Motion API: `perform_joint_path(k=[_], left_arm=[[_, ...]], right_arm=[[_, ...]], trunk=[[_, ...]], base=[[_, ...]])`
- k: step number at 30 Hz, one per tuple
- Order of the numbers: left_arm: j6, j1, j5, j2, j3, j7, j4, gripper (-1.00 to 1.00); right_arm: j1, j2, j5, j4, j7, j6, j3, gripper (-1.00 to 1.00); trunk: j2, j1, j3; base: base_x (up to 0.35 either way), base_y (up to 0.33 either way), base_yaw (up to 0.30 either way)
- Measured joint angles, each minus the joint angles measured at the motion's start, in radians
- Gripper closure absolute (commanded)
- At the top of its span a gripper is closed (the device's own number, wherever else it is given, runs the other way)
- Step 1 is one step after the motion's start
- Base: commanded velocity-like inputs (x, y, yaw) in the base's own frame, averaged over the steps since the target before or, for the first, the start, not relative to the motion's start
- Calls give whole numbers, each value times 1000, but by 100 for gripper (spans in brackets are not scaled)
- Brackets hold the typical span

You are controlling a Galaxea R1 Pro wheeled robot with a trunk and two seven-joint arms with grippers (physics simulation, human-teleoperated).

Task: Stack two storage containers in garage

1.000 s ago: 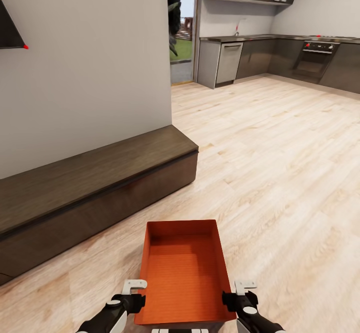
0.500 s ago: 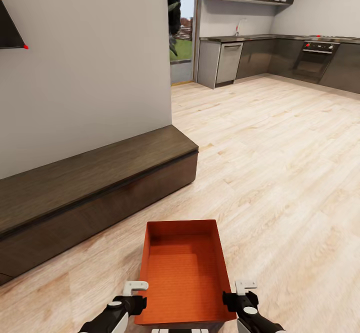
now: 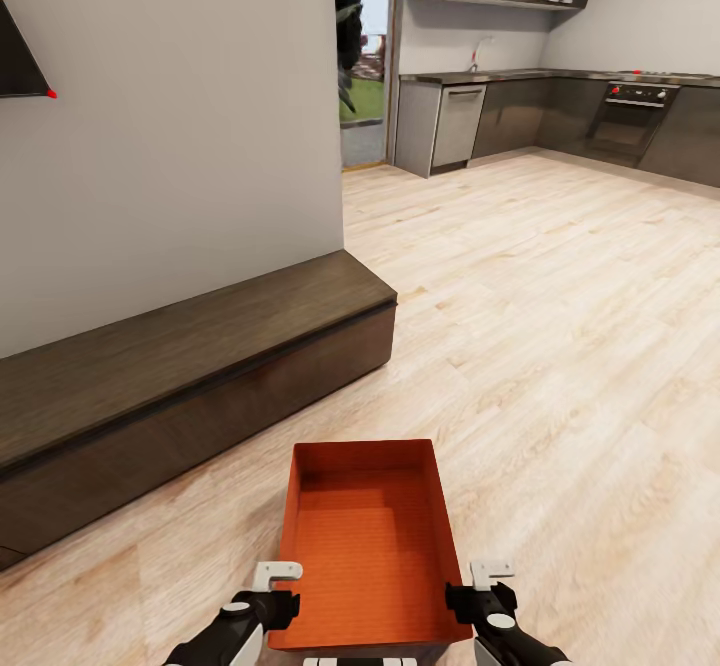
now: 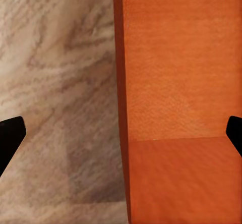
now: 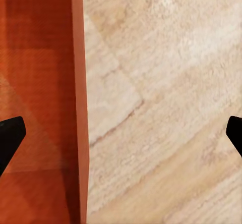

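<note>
Right in front of the long dark bench (image 3: 190, 366), a storage container (image 3: 365, 541) sits on the light wood floor (image 3: 560, 346). It is orange-red, has no lid, and nothing is inside it. The left tool (image 3: 272, 591) is at the container's left wall, and the right tool (image 3: 482, 586) is at its right wall. In the left wrist view, the left tool's dark fingertips (image 4: 10, 138) are spread wide, with the thin orange wall between them, one tip over the floor and one over the inside of the box. The right tool's fingertips (image 5: 10, 138) are spread wide over the other wall the same way. Far past the bench, a kitchen (image 3: 540, 106) with dark cabinets stands against the back wall.
</note>
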Motion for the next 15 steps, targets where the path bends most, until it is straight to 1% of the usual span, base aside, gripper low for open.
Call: perform_joint_path(k=[15], left_arm=[[0, 0, 2, 1, -1, 0, 2, -100]], right_arm=[[0, -2, 0, 0, 1, 1, 0, -100]], trunk=[[0, 0, 0]], base=[[0, 0, 0]])
